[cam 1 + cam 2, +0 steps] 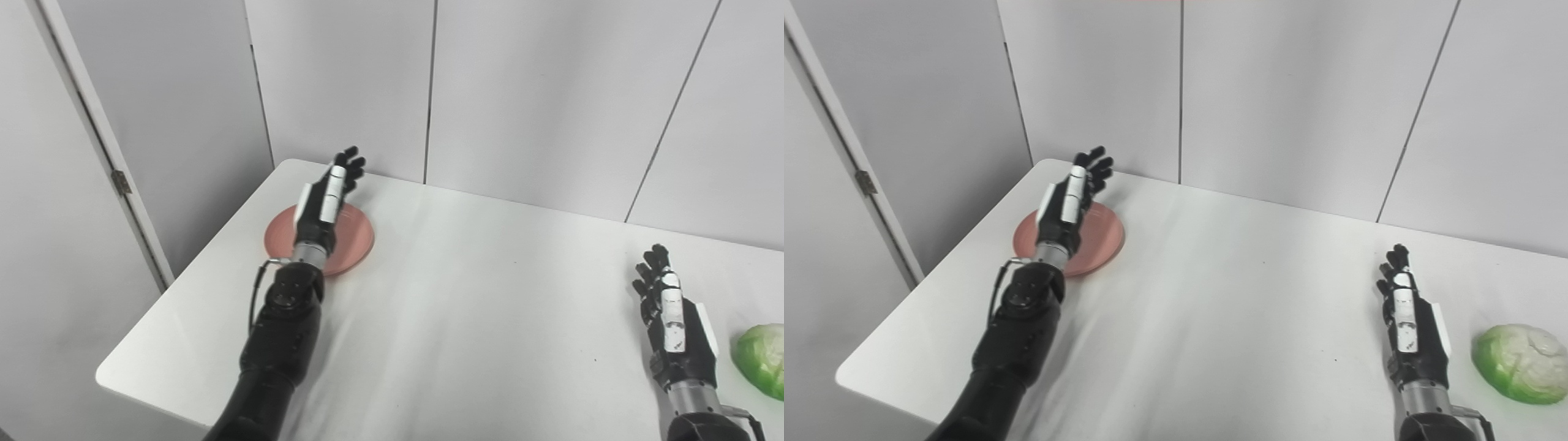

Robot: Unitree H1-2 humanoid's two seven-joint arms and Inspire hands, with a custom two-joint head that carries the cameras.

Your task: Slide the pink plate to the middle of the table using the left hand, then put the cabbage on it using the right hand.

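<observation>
The pink plate (355,236) lies on the white table (465,306) near its far left corner. My left hand (327,193) is open, fingers stretched out, held over the plate with fingertips past its far rim; whether it touches the plate I cannot tell. The green cabbage (1519,362) sits at the right edge of the table. My right hand (1409,318) is open and empty, upright, just left of the cabbage with a small gap between them.
Grey wall panels (520,92) stand right behind the table's far edge. A door frame with a hinge (120,182) is off the table to the left. The table's left edge runs close to the plate.
</observation>
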